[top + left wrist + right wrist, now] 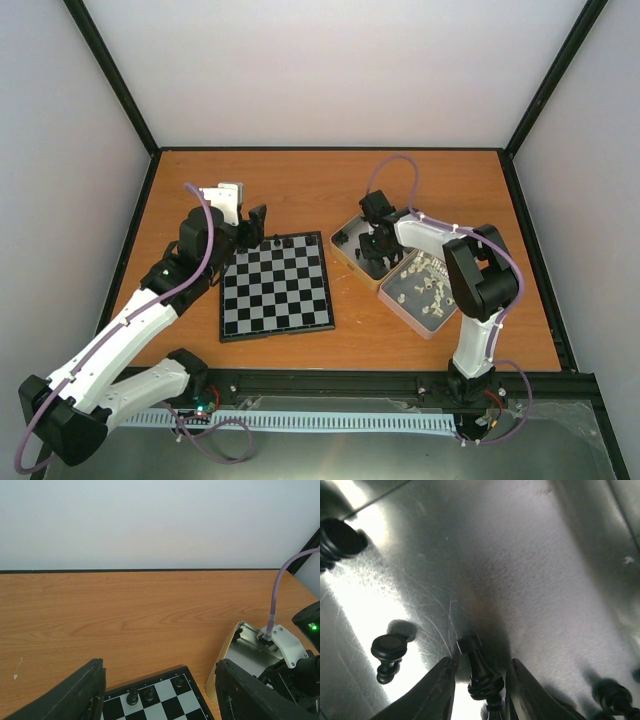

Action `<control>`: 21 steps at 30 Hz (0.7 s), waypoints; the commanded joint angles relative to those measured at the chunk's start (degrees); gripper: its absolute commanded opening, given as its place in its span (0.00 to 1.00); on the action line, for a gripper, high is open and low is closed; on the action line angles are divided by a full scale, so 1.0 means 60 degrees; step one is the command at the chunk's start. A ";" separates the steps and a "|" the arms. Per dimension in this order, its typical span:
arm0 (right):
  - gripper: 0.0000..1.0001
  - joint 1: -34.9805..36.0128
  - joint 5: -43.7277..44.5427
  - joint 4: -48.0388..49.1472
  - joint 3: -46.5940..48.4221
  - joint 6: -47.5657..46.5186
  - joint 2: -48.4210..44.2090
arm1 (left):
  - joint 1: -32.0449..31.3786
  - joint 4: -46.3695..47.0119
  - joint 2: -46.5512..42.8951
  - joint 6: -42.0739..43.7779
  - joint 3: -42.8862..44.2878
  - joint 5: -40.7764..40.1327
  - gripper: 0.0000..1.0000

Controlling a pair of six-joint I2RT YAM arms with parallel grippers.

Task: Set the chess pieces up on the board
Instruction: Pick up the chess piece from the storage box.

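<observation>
1. Straddling one black chess piece [479, 670] that lies on the floor of the silver tin [535, 565], the right gripper [480, 692] has its jaws drawn narrow, with a finger close on either side. I cannot tell whether they press it.
2. A loose chessman [387, 656] lies to the left of it in the tin.
3. The left gripper [160, 682] hovers wide and holding nothing over the far edge of the board [162, 707], where standing chessmen [132, 696] occupy the back row.
4. The board lies on the worktop [330, 190], with the tin just to its right.
</observation>
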 commanded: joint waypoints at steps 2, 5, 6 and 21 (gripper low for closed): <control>0.30 -0.0047 -0.0386 0.0041 -0.0264 -0.0101 -0.0076 | 0.0044 0.0219 0.0008 0.0118 0.0052 -0.0097 0.61; 0.29 -0.0047 -0.0441 0.0025 -0.0258 -0.0150 0.0025 | 0.0044 0.0219 0.0009 0.0139 0.0046 -0.0087 0.61; 0.27 -0.0056 -0.0446 0.0010 -0.0247 -0.0164 0.0065 | 0.0044 0.0219 0.0002 0.0135 0.0038 -0.0096 0.61; 0.16 -0.0047 -0.0235 0.1339 -0.0821 -0.0031 -0.2052 | 0.0048 0.1113 0.0185 -0.0954 -0.0378 0.2029 0.64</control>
